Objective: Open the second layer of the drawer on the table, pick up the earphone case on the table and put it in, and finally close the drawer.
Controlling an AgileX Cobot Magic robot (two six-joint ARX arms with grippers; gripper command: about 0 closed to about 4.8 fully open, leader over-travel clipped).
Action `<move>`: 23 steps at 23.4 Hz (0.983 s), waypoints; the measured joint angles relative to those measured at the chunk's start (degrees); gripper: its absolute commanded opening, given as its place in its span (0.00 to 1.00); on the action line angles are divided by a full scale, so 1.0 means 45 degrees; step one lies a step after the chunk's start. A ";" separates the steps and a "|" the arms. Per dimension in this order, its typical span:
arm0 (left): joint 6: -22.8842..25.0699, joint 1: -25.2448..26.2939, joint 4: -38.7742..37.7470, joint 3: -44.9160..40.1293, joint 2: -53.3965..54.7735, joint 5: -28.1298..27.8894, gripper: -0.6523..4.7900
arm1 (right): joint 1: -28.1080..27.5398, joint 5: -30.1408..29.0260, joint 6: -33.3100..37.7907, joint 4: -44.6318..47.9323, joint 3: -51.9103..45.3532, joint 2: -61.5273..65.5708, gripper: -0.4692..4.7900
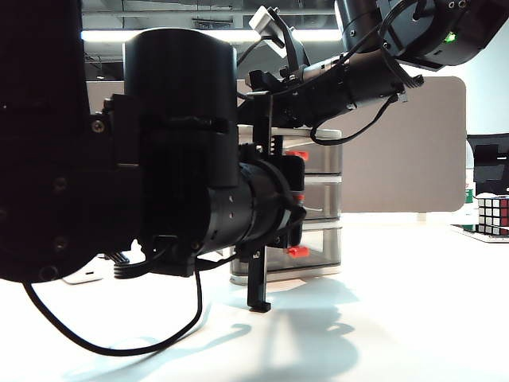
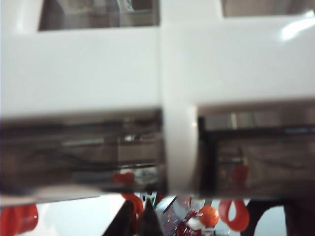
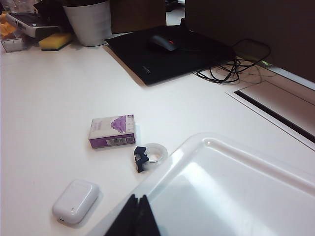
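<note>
The drawer (image 1: 318,134) stands mid-table, half hidden by my left arm. Its second layer (image 1: 322,197) sits level with the trays above and below it. My left gripper (image 1: 296,208) is at that tray's front. In the blurred left wrist view the left gripper (image 2: 138,204) is shut, with a red-orange handle (image 2: 134,202) right at its tips; I cannot tell whether they pinch it. My right arm (image 1: 350,79) reaches over the drawer's top. The right gripper (image 3: 138,197) is shut and empty above the white top's (image 3: 236,187) edge. The earphone case (image 3: 75,201) lies on the table (image 3: 49,108) just beyond.
A purple-and-white box (image 3: 112,132) and a tape roll with a black clip (image 3: 150,155) lie near the case. Farther off are a black mat (image 3: 172,59) with a mouse (image 3: 163,43), cables (image 3: 231,71) and a white pot (image 3: 91,22). A Rubik's cube (image 1: 493,215) sits far right.
</note>
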 measured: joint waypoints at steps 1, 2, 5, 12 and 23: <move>0.0165 -0.0019 0.0000 0.0000 0.0000 0.0170 0.11 | 0.0000 0.0000 0.0000 0.0005 0.0000 -0.0005 0.08; 0.0287 -0.0049 0.0000 0.0000 0.0000 0.0267 0.11 | 0.0005 0.0000 0.0000 0.0015 0.0005 -0.0005 0.08; 0.0563 -0.0165 0.0000 0.0005 0.0010 0.0403 0.11 | 0.0015 0.0000 0.0005 -0.0087 0.0102 0.0005 0.08; 0.0427 -0.0146 0.0112 -0.0393 -0.0083 0.0874 0.11 | 0.0044 -0.0053 0.0005 -0.0126 0.0121 0.0005 0.08; 0.0049 0.0029 0.0262 -0.0831 -0.0214 0.1817 0.11 | 0.0063 -0.0049 0.0010 -0.0155 0.0175 0.0049 0.08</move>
